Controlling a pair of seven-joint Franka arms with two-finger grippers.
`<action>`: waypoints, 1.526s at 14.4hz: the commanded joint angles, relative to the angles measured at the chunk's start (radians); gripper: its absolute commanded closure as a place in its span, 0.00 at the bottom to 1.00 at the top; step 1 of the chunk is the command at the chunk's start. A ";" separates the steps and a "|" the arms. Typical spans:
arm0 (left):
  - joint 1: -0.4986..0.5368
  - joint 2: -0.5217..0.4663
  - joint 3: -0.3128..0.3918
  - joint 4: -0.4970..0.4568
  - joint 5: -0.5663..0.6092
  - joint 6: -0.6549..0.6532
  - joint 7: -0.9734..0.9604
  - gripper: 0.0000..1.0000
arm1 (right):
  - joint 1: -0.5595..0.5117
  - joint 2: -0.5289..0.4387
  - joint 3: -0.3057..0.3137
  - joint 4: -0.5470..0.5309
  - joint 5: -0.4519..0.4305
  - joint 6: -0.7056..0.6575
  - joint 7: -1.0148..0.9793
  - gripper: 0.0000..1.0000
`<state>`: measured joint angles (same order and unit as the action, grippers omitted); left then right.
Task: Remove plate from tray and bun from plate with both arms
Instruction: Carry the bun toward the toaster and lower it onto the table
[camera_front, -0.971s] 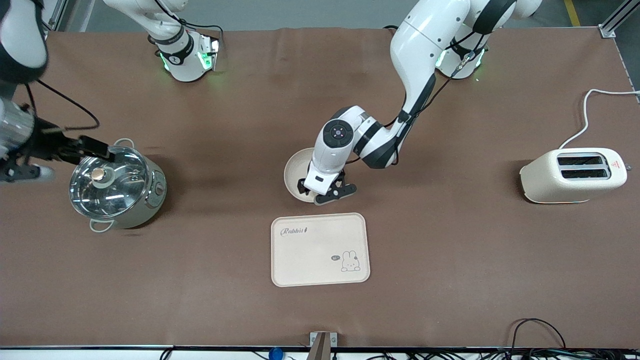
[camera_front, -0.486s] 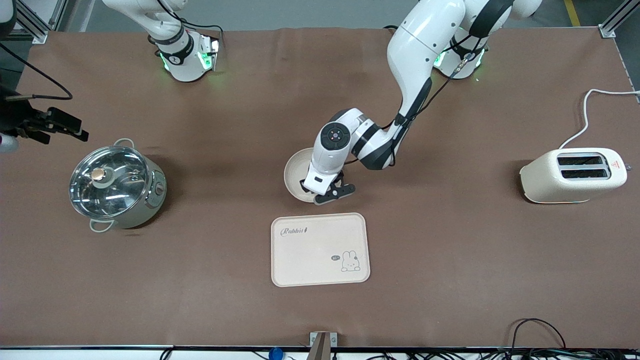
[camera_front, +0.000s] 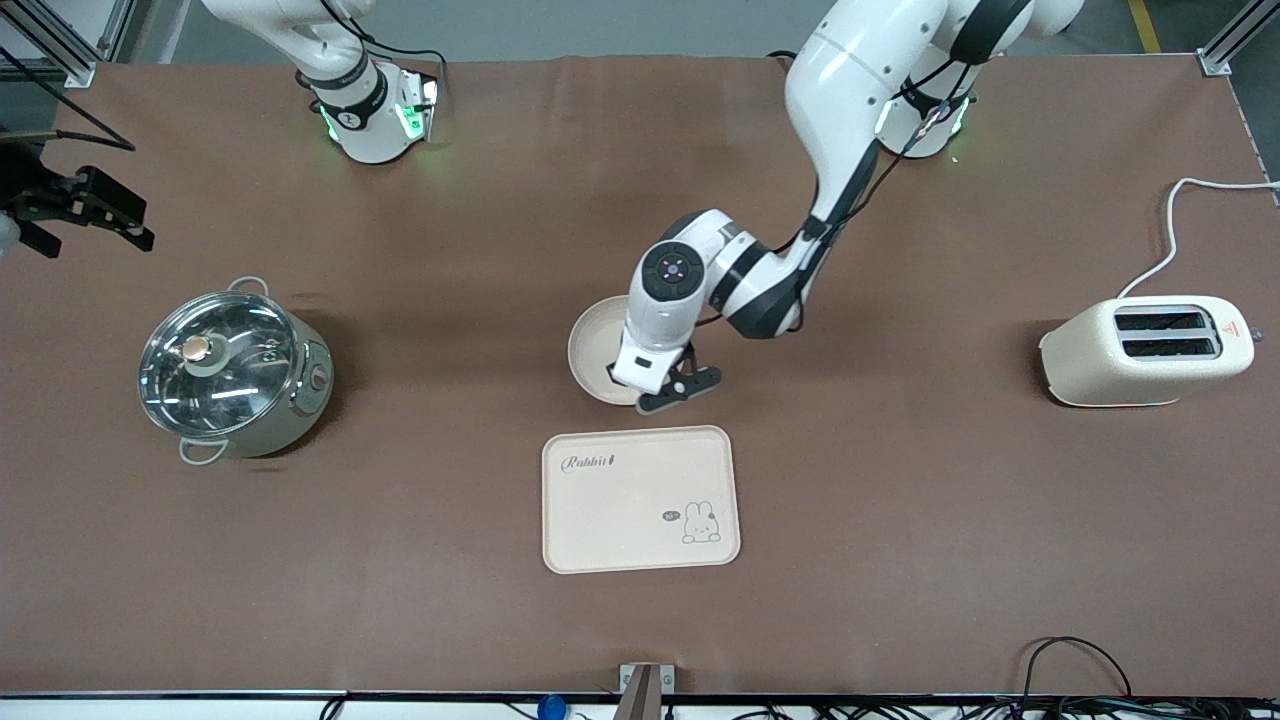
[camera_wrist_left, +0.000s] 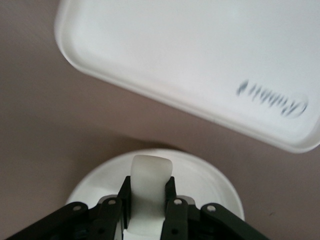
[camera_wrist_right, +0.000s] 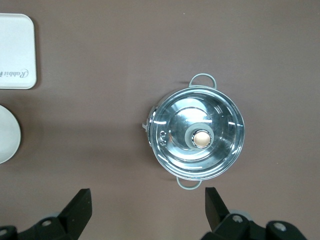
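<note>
The round cream plate (camera_front: 592, 345) lies on the table, just farther from the front camera than the rabbit tray (camera_front: 640, 470). My left gripper (camera_front: 652, 390) is low over the plate's rim on the tray side. In the left wrist view, the left gripper (camera_wrist_left: 148, 182) is shut on a small pale rounded lump, the bun (camera_wrist_left: 150, 170), over the plate (camera_wrist_left: 205, 177). The bun is hidden in the front view. My right gripper (camera_front: 85, 205) is open and empty, up in the air at the right arm's end of the table. The right wrist view shows it (camera_wrist_right: 147, 210) open, with the plate's edge (camera_wrist_right: 7, 132).
A steel pot (camera_front: 235, 372) with a glass lid stands toward the right arm's end and also shows in the right wrist view (camera_wrist_right: 197, 137). A cream toaster (camera_front: 1150, 350) with a white cord stands toward the left arm's end. The tray also shows in the left wrist view (camera_wrist_left: 175, 55).
My right gripper has moved off the pot's lid, up and away toward the table's end. My left gripper has shifted slightly over the plate.
</note>
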<state>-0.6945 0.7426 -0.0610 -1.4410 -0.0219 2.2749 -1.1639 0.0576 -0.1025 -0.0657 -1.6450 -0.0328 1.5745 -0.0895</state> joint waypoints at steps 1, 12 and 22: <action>0.123 -0.139 0.003 -0.030 0.023 -0.139 0.018 0.71 | 0.014 0.000 -0.011 0.016 -0.027 -0.004 0.019 0.00; 0.519 0.006 0.001 -0.067 0.148 -0.175 0.251 0.71 | -0.009 0.007 -0.012 0.014 -0.021 -0.010 0.020 0.00; 0.564 -0.072 0.001 -0.052 0.151 -0.167 0.343 0.00 | -0.018 0.004 -0.011 0.013 -0.019 -0.028 0.013 0.00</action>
<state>-0.1431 0.7605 -0.0522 -1.4833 0.1103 2.1278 -0.8778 0.0481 -0.0978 -0.0827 -1.6399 -0.0403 1.5631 -0.0834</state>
